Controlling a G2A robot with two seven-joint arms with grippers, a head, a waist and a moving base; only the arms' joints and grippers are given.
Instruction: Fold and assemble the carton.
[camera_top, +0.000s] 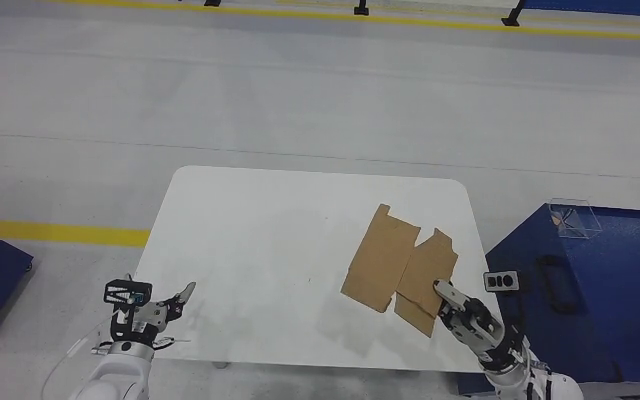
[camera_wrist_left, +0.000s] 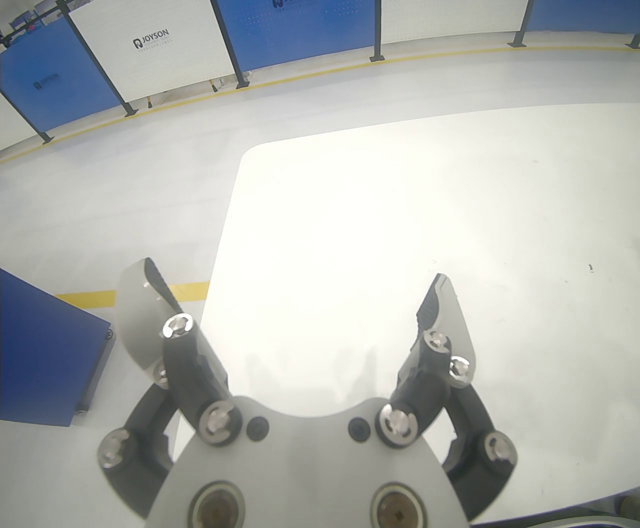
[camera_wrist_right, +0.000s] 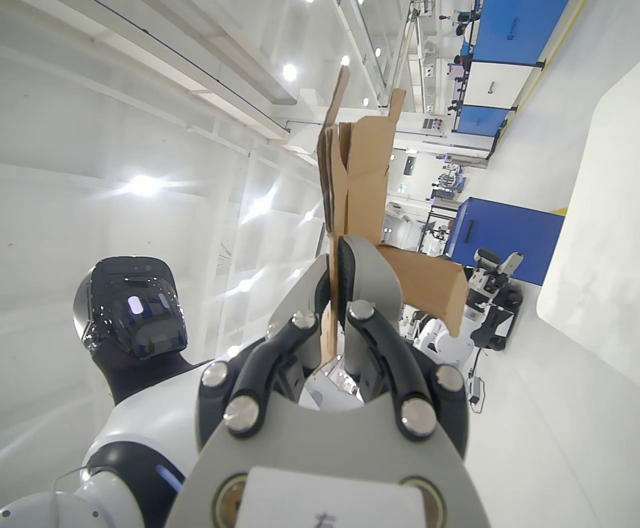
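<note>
White table (camera_top: 250, 220), grey yellow-lined floor (camera_top: 300, 80); carton (camera_top: 385, 262) near right edge, pinched by right gripper (camera_top: 443, 290); left gripper (camera_wrist_left: 294, 272) splayed wide.

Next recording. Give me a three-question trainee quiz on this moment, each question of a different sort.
1. True or false: the left gripper is shut on the carton.
2. Multiple choice: the right gripper is A) open, holding nothing; B) shut on an edge of the carton; C) shut on a roll of tape.
3. Fill in: the carton is on the robot's ____ side of the table.

Key: 1 false, the left gripper is open with nothing between its fingers; 2 B; 3 right.
</note>
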